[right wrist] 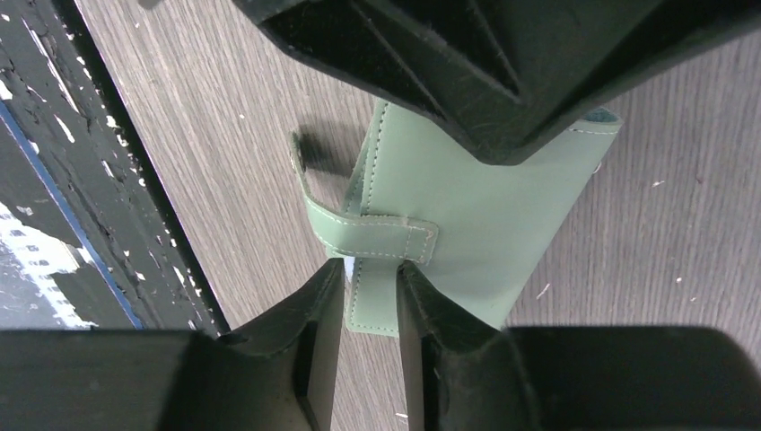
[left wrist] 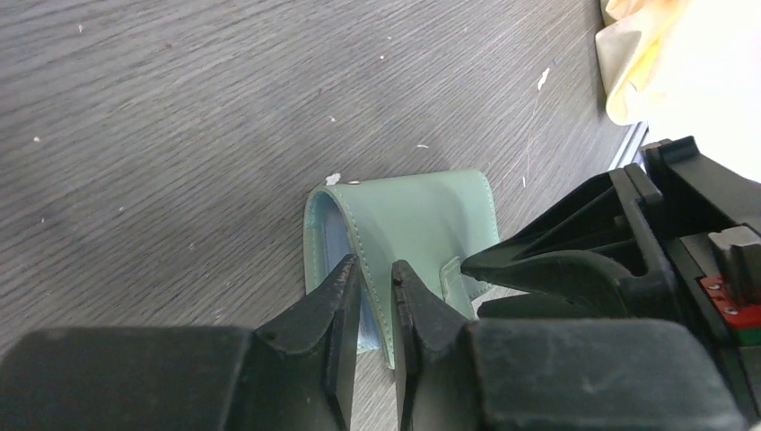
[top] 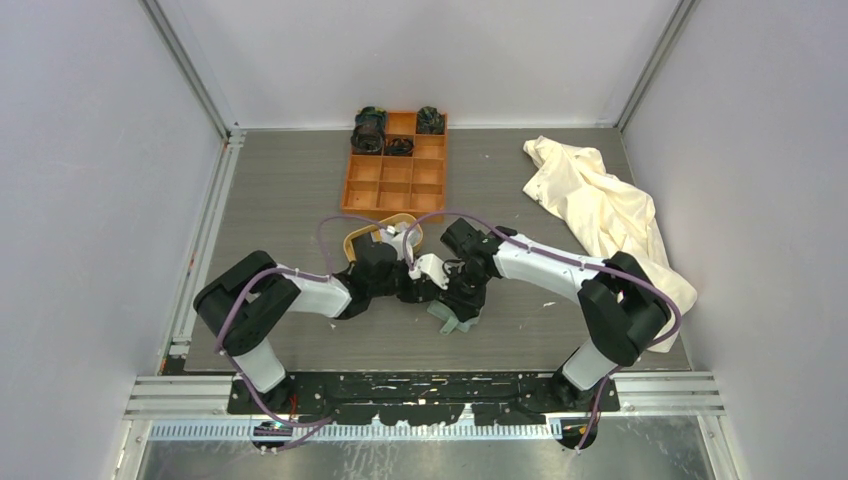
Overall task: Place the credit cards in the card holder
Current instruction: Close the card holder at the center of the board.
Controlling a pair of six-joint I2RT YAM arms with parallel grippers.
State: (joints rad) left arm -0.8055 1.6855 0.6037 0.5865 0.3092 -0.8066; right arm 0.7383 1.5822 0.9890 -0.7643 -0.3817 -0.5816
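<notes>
both grippers on the holder, near middle of the table

the holder [top: 455, 320] sits on the grey table [top: 290, 200], in the near middle, just in front of where my two arms meet. it is sage green and folded over, the fold on the far side in my left wrist view, with a strip of pale blue lining showing along its open edge.

my left gripper [left wrist: 375, 269] has one leaf of the holder between its fingers. the leaf is thinner than the narrow gap from pad to pad, and the fingers are still closing on that leaf.

my right gripper [right wrist: 370, 274] straddles another edge of the holder, just below the strap [right wrist: 377, 238], which crosses the cover and curls out to one side with its end free. the edge runs down between the two fingers (a sliver of blue shows beside one pad), and i cannot tell whether they press on it or only stand around it.

the two grippers are very close, each one's black body filling a corner of the other's wrist view.

farther back, the wooden tray [top: 350, 240] lies just behind my left wrist, and the orange box [top: 395, 170] behind that, with dark items in its far compartments. a cream cloth [top: 600, 210] is heaped at the right side.
</notes>
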